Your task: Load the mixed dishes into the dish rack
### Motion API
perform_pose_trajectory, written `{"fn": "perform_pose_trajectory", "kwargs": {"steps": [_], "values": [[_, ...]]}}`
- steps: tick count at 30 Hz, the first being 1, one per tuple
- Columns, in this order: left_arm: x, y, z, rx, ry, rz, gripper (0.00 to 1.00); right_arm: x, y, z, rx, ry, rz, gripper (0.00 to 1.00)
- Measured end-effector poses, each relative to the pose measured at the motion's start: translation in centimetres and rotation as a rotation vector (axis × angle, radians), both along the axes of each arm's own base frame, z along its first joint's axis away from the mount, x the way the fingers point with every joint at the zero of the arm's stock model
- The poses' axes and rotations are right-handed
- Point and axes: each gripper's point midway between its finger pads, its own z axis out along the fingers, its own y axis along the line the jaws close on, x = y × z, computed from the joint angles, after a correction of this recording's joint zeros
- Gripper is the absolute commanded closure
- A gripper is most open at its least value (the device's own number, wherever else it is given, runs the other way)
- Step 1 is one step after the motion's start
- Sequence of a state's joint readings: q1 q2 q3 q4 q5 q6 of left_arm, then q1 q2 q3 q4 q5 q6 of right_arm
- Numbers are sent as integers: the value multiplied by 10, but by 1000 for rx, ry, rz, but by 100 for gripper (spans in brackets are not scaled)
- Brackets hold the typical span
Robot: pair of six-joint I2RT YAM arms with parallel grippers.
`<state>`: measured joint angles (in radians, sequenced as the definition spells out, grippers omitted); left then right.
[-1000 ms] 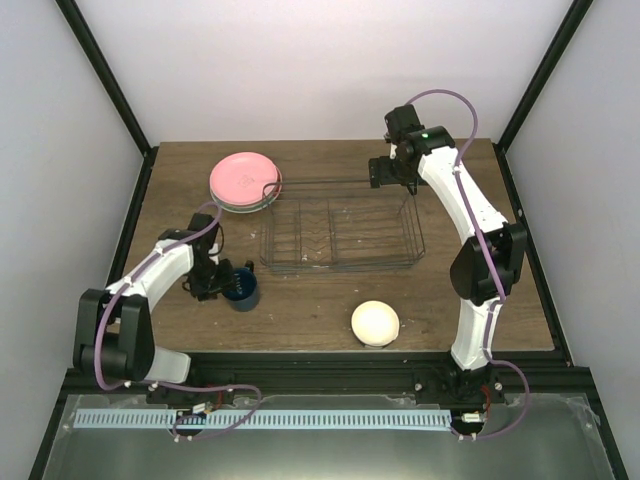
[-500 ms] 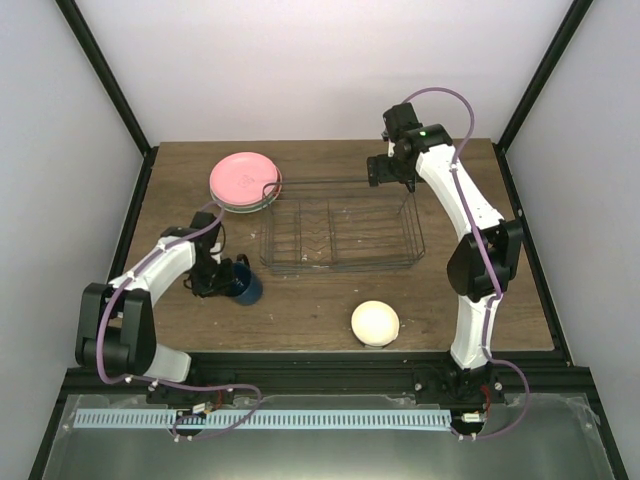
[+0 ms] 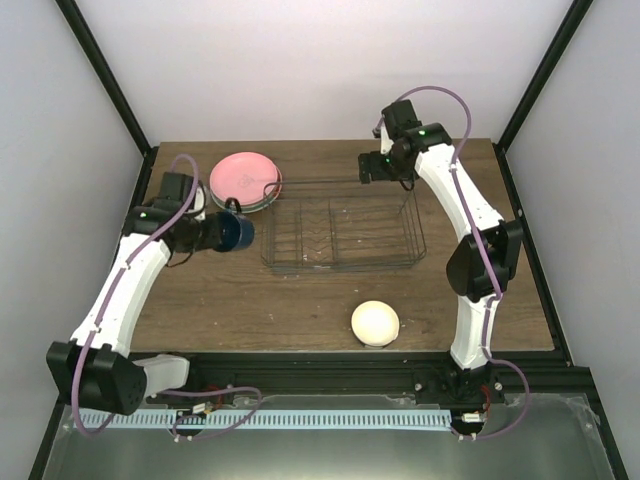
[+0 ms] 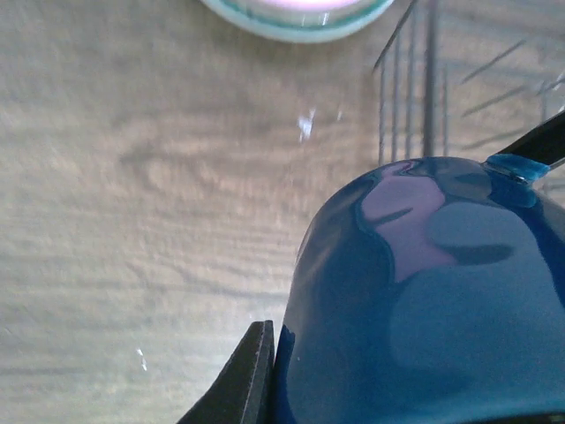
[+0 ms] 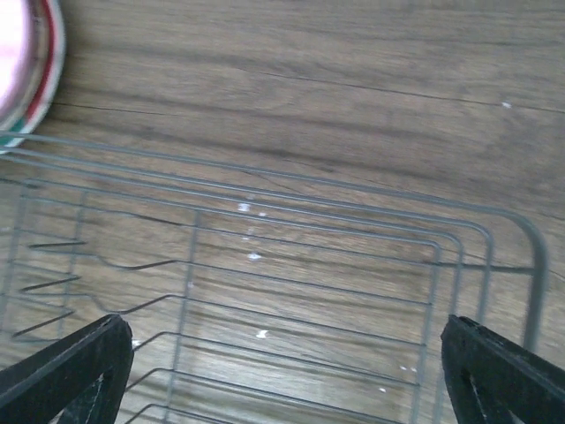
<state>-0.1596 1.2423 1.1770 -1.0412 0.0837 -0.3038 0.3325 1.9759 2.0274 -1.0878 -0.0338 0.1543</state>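
While my left fingers (image 4: 252, 380) clamp the mug (image 3: 235, 232), it hangs just left of the rack (image 3: 342, 268), beside the plates (image 3: 245, 180). Step: carrying mug to rack. Next move probably needs to bring the mug to my open right gripper, then hand it over. Rack interior looks free. My right gripper (image 3: 378, 170) is spread wide, holding nothing, over the far-right corner.

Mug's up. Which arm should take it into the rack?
Right, after the left hands the mug over. The left gripper is shut on the mug, held just beside the rack's left end. The right gripper hangs open and empty over the rack's far right corner, away from the mug.
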Motion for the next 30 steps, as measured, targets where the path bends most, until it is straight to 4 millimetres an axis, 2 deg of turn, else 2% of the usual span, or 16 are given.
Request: {"fn": "perform_pose_trajectory", "kwargs": {"steps": [2,4,8,11,15,18,23,30], "values": [[10,3,25,26,-86,-13,100,-1,9,5,39,-3,22,8],[16,6,38,58,-137,-24,100,-2,18,12,89,-2,46,11],[26,14,49,182,-211,-53,100,-8,37,30,197,5,90,18],[37,9,60,294,-294,-108,100,-13,50,49,275,0,127,18],[61,-14,76,451,-464,-202,100,-21,67,71,373,1,183,17],[79,-33,77,573,-564,-275,100,-28,77,76,436,27,217,16],[101,-62,70,786,-668,-382,100,-35,97,68,540,119,266,15],[102,-93,77,999,-807,-443,100,-50,120,59,706,244,325,19]]}}
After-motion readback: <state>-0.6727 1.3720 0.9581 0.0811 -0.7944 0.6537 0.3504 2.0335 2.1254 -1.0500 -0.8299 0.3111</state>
